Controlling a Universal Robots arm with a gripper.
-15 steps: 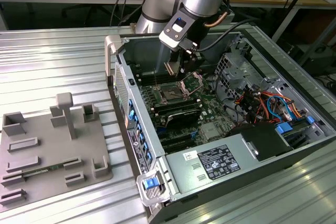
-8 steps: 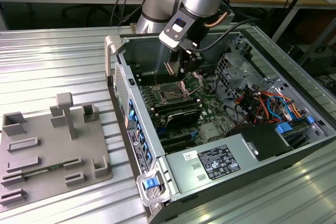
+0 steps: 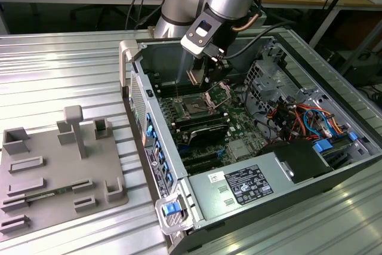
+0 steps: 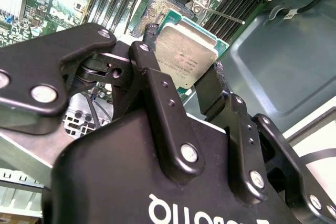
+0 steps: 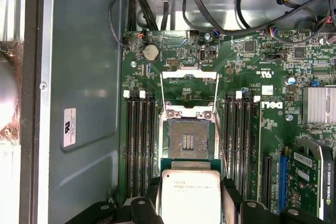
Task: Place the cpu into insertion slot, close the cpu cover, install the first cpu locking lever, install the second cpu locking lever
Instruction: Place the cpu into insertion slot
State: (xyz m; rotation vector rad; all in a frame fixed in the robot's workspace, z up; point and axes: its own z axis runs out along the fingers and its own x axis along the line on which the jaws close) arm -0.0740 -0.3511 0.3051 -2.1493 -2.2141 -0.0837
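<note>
My gripper point(image 4: 181, 69) is shut on the cpu point(image 4: 186, 56), a silver-topped square chip on a green edge, with one black finger point(image 4: 149, 51) on each side. In the first wrist view the cpu point(image 5: 190, 195) hangs just short of the bare insertion slot point(image 5: 188, 140), not touching it. The cpu cover point(image 5: 189, 90) stands swung open on the far side of the slot, and thin wire levers point(image 5: 219, 129) are raised beside it. In the exterior view the gripper point(image 3: 202, 77) hovers inside the open computer case, above the slot point(image 3: 196, 107) and beside the tilted cover point(image 3: 218, 94).
Memory slots point(image 5: 139, 140) flank the socket on both sides. A ribbed heatsink point(image 5: 320, 103) and a graphics card point(image 5: 310, 177) lie to one side, and black cables point(image 5: 210, 3) run beyond. A grey fixture plate point(image 3: 54, 171) sits at the exterior view's left.
</note>
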